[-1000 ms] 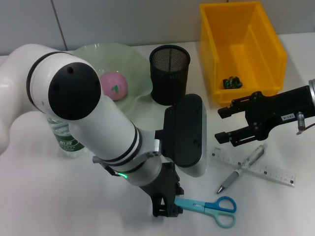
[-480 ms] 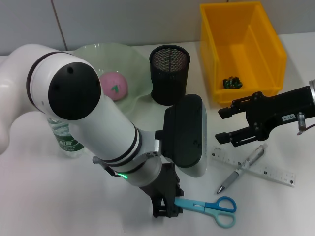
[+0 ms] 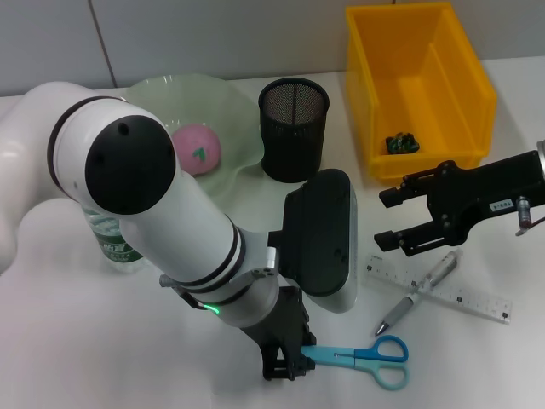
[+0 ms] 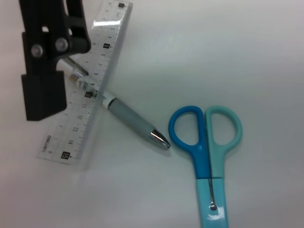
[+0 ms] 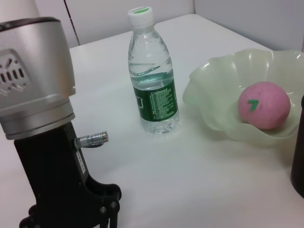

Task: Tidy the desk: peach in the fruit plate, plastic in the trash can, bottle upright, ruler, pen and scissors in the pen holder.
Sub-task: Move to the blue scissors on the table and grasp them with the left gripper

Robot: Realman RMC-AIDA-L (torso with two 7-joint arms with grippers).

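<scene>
Landmark: the black mesh pen holder [image 3: 293, 128] stands on my white counter [image 3: 102, 341]; I place everything else from it.
Left end effector [image 3: 285, 368]: mine, well in front of the pen holder, down at the counter with its fingers closed on the blade end of the scissors [image 3: 362, 358].
Scissors: flat on the counter, blue and teal handles pointing to the right, away from my left end effector.
Right end effector [image 3: 390, 217]: mine, to the right of the pen holder and a little nearer me, fingers spread apart, holding nothing, well above the ruler's left end.
Ruler [image 3: 438, 286]: clear, flat, in front and to the right of the pen holder.
Pen [image 3: 419, 291]: lies across the ruler, its tip toward the scissors' handles.
Peach [image 3: 197, 147]: pink, in the pale green fruit plate [image 3: 170, 94] just left of the pen holder.
Bottle [image 5: 152, 97]: upright, left of the fruit plate, farther from the pen holder.
Trash can [image 3: 421, 81]: yellow bin right of the pen holder, with a small dark piece of plastic [image 3: 400, 143] inside.
</scene>
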